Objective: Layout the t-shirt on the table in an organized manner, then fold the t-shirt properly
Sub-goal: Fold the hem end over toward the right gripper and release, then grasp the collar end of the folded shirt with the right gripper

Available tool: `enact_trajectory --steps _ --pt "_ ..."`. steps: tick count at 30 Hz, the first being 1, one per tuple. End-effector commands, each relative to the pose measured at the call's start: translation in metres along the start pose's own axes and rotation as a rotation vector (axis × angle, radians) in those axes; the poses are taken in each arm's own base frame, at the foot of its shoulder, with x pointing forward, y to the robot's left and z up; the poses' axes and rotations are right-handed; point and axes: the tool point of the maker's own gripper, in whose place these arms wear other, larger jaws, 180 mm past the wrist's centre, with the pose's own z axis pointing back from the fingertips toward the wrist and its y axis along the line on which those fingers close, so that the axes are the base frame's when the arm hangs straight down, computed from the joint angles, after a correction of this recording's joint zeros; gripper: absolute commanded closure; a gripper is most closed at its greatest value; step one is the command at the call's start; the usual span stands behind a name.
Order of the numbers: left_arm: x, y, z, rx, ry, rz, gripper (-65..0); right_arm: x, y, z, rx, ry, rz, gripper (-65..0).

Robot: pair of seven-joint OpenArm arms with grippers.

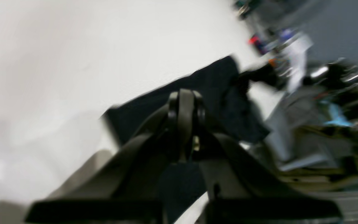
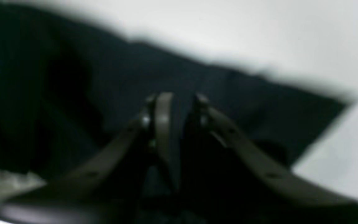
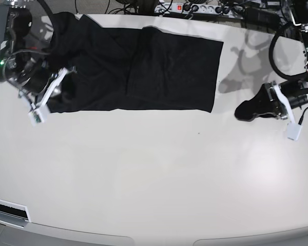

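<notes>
Two wrist views, both blurred. Left wrist: left tool (image 1: 185, 102) pressed shut, empty, t-shirt (image 1: 210, 84) beyond on white table (image 1: 73, 62). Right wrist: right tool (image 2: 176, 105) narrowly parted over the shirt; grip unclear. Base: shirt spread along table's far edge, left tool off its hem.

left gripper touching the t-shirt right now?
Apart. The base view shows the left gripper over bare table, with a strip of white tabletop between it and the t-shirt's nearest edge.
</notes>
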Motion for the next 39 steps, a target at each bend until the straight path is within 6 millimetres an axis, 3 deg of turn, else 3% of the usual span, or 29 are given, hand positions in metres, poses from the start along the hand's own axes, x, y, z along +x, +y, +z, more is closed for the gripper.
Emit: enact_trajectory --steps 1,4,8,14,22,29,39 --pt "0.012 0.0 0.011 0.008 -0.029 -0.03 0.0 0.01 -0.013 0.009 -0.048 -0.026 0.0 -24.1" --pt "0.006 0.009 0.027 0.05 0.012 -0.037 0.0 -0.001 -0.042 0.019 -0.161 -0.003 -0.078 -36.1" --pt "0.01 0.016 0.04 0.084 0.046 -0.066 0.0 -0.031 -0.062 0.024 -0.179 0.067 -0.195 -36.6" --pt "0.012 0.027 0.054 0.135 0.097 -0.098 0.0 -0.082 -0.072 0.03 -0.105 0.098 -0.396 -36.6" --pt "0.016 0.031 0.059 0.159 0.096 -0.115 0.0 -0.124 -0.067 0.028 -0.032 0.137 -0.51 -36.6" --pt "0.015 0.031 0.059 0.158 0.096 -0.113 0.0 -0.11 -0.038 0.025 0.144 0.049 -0.59 -36.6" --pt "0.015 0.031 0.059 0.158 0.095 -0.113 0.0 -0.097 -0.033 0.026 0.192 -0.012 -0.621 -36.4"
